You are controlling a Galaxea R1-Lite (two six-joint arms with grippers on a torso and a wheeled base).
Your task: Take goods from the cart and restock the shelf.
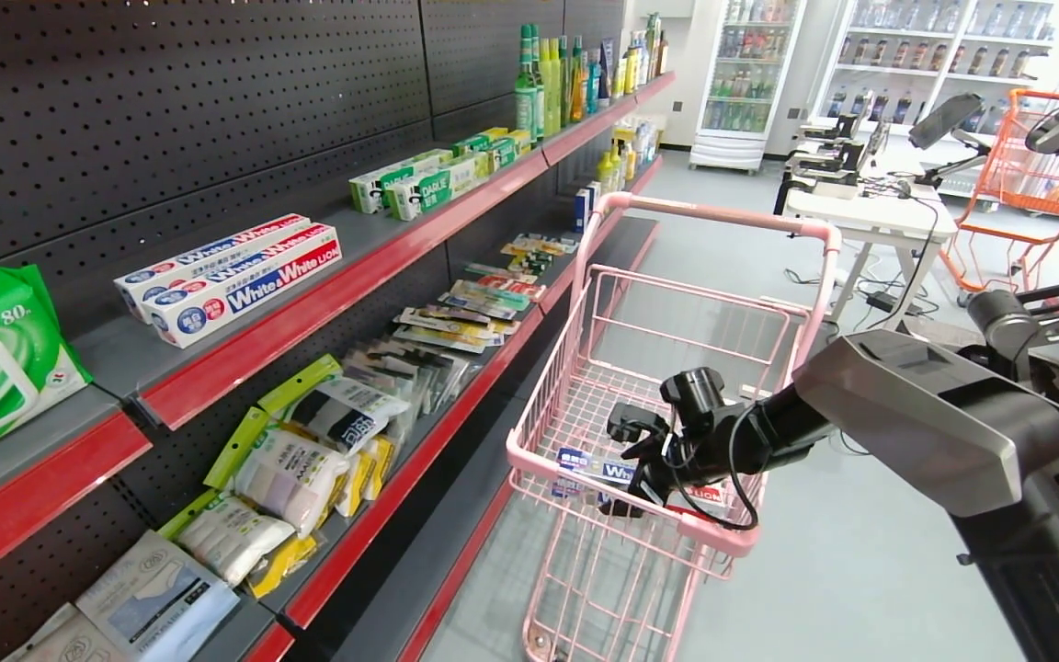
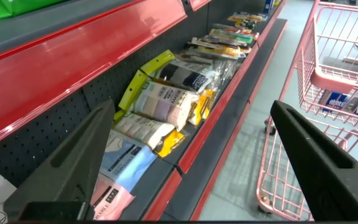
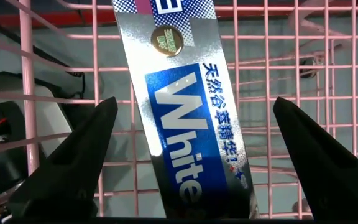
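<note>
The right claw [image 1: 626,469] is black, its fingers [image 3: 73,168] broad wedges tapering to blunt points. Behind it sit a round black camera housing [image 1: 695,391] and a looping black cable [image 1: 743,501], then an angular grey forearm shell [image 1: 934,423]. The left claw [image 2: 191,106] has matching dark wedges.

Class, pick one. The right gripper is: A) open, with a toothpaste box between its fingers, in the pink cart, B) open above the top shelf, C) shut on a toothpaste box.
A: the right gripper has its fingers apart on either side of the toothpaste box, inside the pink cart.
</note>
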